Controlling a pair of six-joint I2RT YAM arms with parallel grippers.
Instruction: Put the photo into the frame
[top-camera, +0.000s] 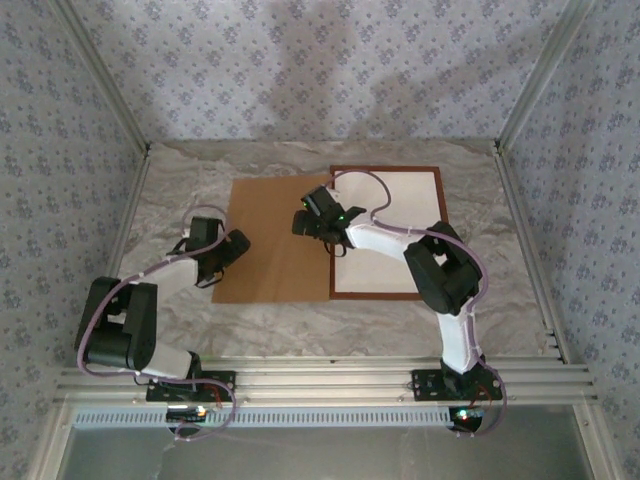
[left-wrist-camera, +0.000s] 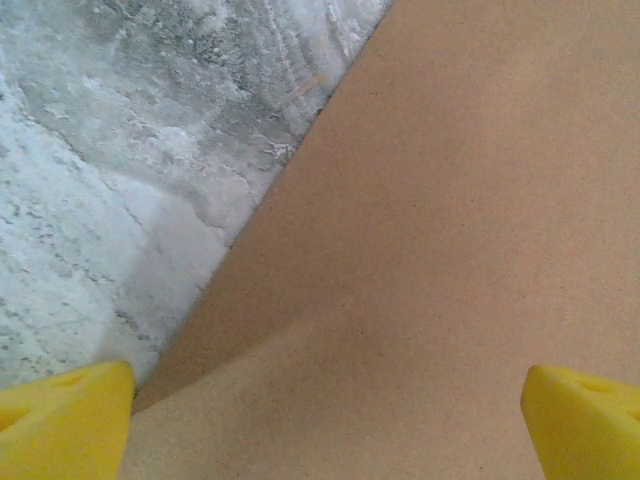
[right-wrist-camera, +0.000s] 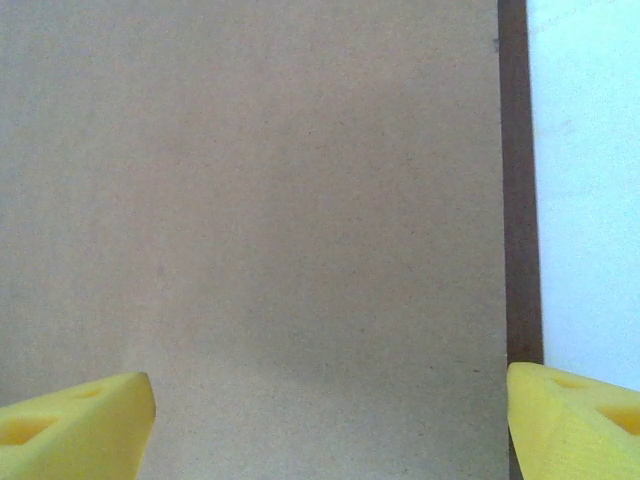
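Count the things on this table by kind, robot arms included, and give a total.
robot arms: 2 (left arm, right arm)
brown cardboard board: 1
dark wooden frame: 1
white panel inside the frame: 1
Total: 5

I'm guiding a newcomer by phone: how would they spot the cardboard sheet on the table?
Start from the grey marbled tabletop. Near its middle lies a flat, plain brown cardboard rectangle, its right edge alongside the dark reddish-brown wooden picture frame. Unlike that frame, it has no rim and no white inside.
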